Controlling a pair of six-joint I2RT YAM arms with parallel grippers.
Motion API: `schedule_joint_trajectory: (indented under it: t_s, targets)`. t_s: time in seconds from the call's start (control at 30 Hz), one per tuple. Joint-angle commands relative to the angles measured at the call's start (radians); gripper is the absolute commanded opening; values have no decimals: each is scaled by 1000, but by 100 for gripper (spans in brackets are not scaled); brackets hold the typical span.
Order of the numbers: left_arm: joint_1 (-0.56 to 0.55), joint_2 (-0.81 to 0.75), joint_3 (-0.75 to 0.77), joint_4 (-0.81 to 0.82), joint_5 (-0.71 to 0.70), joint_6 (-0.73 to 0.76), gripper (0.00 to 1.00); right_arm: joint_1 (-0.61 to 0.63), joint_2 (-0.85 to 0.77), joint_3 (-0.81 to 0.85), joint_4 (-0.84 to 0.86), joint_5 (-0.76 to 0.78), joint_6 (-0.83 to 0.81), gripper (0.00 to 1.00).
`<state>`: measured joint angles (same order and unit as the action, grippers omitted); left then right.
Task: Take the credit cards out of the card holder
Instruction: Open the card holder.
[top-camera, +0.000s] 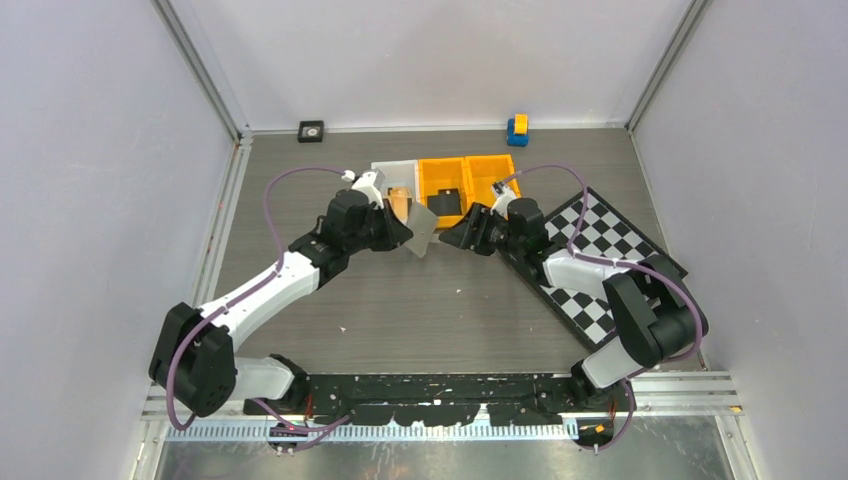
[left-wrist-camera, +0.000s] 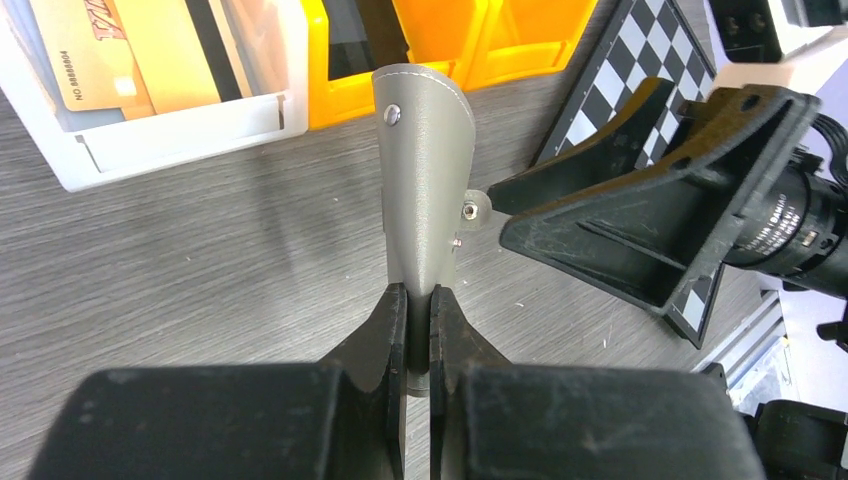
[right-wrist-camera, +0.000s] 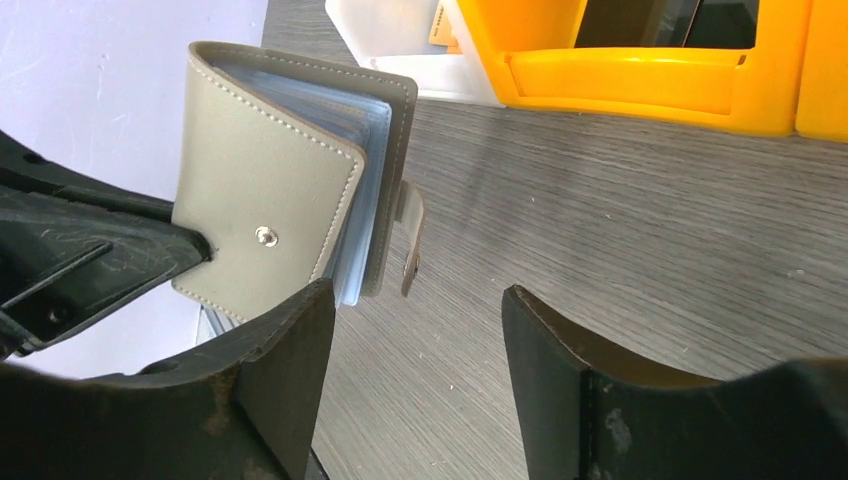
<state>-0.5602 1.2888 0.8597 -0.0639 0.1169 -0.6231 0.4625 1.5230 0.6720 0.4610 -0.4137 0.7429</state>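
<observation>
My left gripper (top-camera: 404, 233) (left-wrist-camera: 418, 300) is shut on the bottom edge of the grey card holder (top-camera: 423, 232) (left-wrist-camera: 425, 170) and holds it upright above the table. The holder is closed, its snap strap loose, with pale blue-grey pockets showing at its edge in the right wrist view (right-wrist-camera: 270, 200). My right gripper (top-camera: 456, 236) (right-wrist-camera: 415, 320) is open and empty just right of the holder, its left finger (right-wrist-camera: 270, 380) close under it. An orange card (top-camera: 400, 201) (left-wrist-camera: 120, 50) lies in the white bin (left-wrist-camera: 180, 135). A black card (top-camera: 445, 203) (left-wrist-camera: 355, 40) lies in the orange bin (top-camera: 440, 180).
A second orange bin (top-camera: 490, 172) stands right of the first. A checkerboard (top-camera: 600, 250) lies under the right arm. A blue-and-yellow block (top-camera: 517, 129) and a small black square (top-camera: 311, 130) sit by the back wall.
</observation>
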Motion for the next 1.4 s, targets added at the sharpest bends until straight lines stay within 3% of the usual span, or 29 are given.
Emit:
schedule_joint_trajectory:
  t_s: [0.0,0.2,0.27,0.37,0.4,0.43,0.5,0.53,0.6,0.87,1.1,1.17,1.37]
  targets:
    - [10,5,13,88,50,-16,0,-4,42,50,43,-36,4,64]
    - [10,21,-4,163,129,-33,2,-2,59,53,44,-10,-14,51]
    - [10,29,-1,165,138,-34,2,-4,48,52,26,9,-24,37]
    - [10,39,5,154,122,-22,4,-3,35,50,18,21,-28,4]
    - [11,42,6,142,103,-18,9,-3,29,48,16,22,-28,1]
    - [13,44,8,129,80,-13,15,-4,23,47,11,24,-28,0]
    - [18,57,17,98,38,-6,43,-3,17,53,-18,30,-29,1]
    - [19,70,24,76,15,-3,52,-2,16,61,-43,36,-34,0]
    - [20,102,42,42,-9,20,62,-3,17,81,-101,46,-47,0]
    - [19,331,191,-102,27,106,78,-3,33,154,-270,69,-89,0]
    - [17,394,217,-77,128,106,82,-3,13,147,-271,69,-93,0]
    - [16,400,222,-78,134,107,88,-3,10,147,-269,66,-93,0]
    - [7,447,278,-167,101,120,87,-1,4,136,-239,44,-87,1]
